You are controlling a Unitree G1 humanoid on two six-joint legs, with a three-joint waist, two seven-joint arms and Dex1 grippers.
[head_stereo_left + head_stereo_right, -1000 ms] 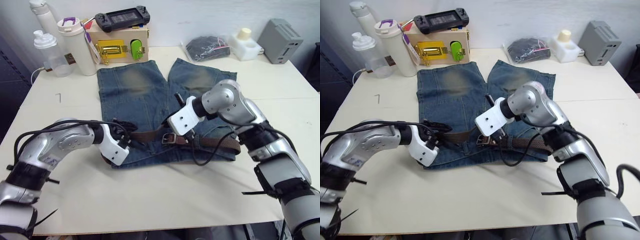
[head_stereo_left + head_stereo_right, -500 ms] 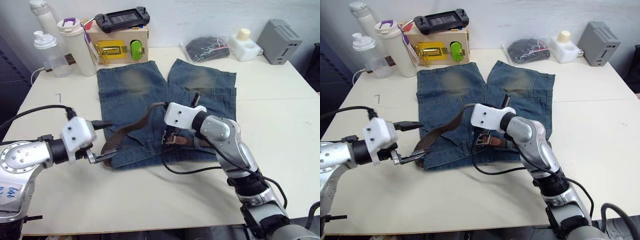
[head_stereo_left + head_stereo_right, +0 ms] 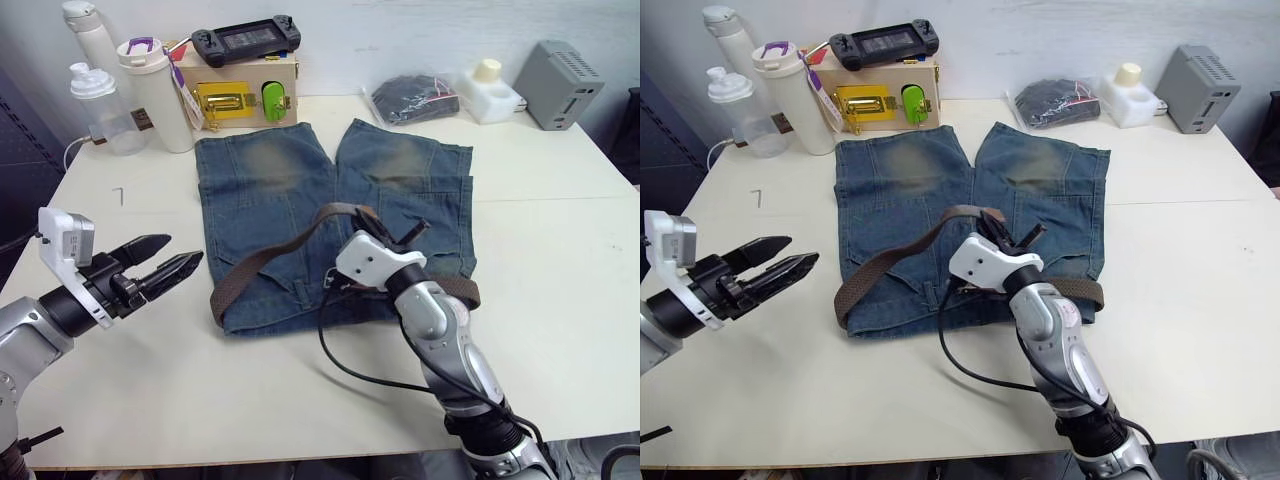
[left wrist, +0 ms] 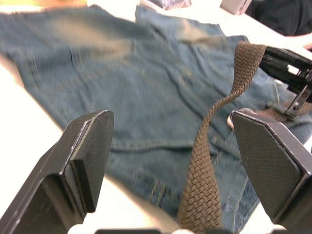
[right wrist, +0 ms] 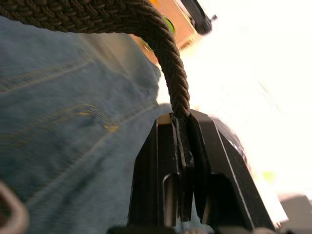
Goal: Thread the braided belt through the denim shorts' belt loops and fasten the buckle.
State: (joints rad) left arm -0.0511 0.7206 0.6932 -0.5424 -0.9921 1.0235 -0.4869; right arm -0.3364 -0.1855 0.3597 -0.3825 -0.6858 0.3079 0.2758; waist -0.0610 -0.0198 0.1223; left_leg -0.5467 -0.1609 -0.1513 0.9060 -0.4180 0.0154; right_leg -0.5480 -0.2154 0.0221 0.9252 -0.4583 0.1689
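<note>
The left pincer had let go of the braided belt and drawn back to the robot's left, off the denim shorts, so that it now hung over the bare worktop with its two black fingers apart and nothing between them; half a second before it was at the left corner of the waistband, at the low end of the strap. The right pincer had moved the other way: it had come a little toward the right leg of the shorts and was clamped flat on the belt, the woven strap pinched between its closed fingers, as the right wrist view showed clearly. From that grip the belt fell in a long arc across the left half of the shorts down to the near left corner of the waistband, where it wrapped round the edge. The other part of the belt lay along the waistband on the right side. The buckle was partly hidden behind the right arm, and I could not tell how many belt loops already carried the strap. In my judgement the belt was now held by one arm only, so the threading was not finished and the buckle was not yet fastened.
</note>
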